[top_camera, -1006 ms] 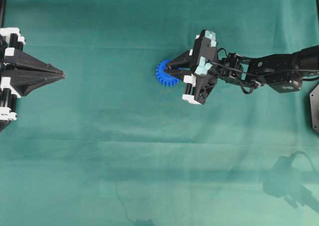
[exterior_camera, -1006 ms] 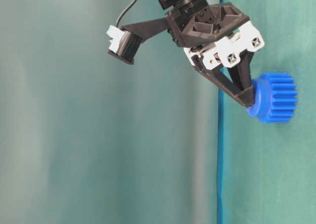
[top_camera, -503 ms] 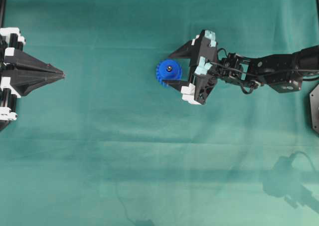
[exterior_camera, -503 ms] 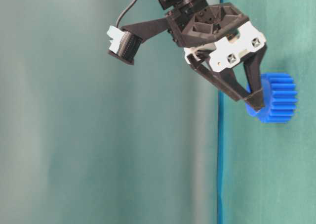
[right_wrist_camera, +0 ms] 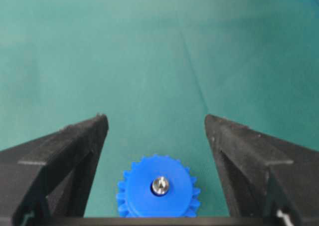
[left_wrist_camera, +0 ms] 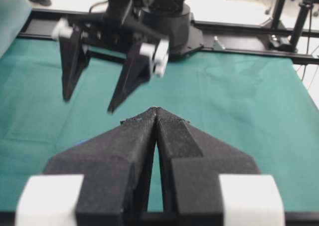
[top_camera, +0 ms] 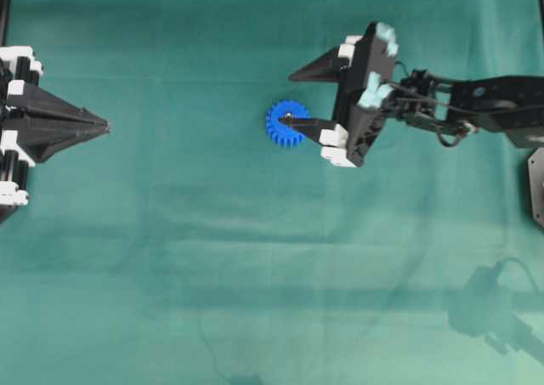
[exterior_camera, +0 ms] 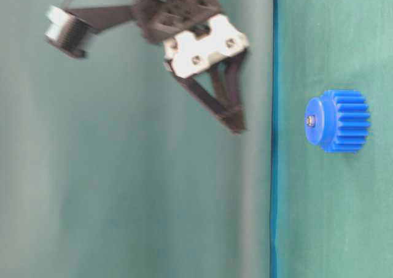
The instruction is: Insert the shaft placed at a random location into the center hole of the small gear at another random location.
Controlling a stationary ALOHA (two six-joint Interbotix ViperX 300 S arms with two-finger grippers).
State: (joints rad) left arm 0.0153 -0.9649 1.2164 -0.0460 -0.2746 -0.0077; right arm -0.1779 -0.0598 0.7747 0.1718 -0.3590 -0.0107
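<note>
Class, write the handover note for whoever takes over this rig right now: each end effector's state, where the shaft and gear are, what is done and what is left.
Right end effector: open, empty, raised clear of the small gear.
Left end effector: shut, empty, parked at the left edge of the green cloth.
The gear lies flat on the cloth. The shaft stands in its center hole, its silvery tip showing.
Done: insertion.
Left: probably only parking the right arm.

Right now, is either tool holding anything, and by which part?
Nothing is held. The right tool is open, clear of the small gear; the left tool is shut on nothing.
</note>
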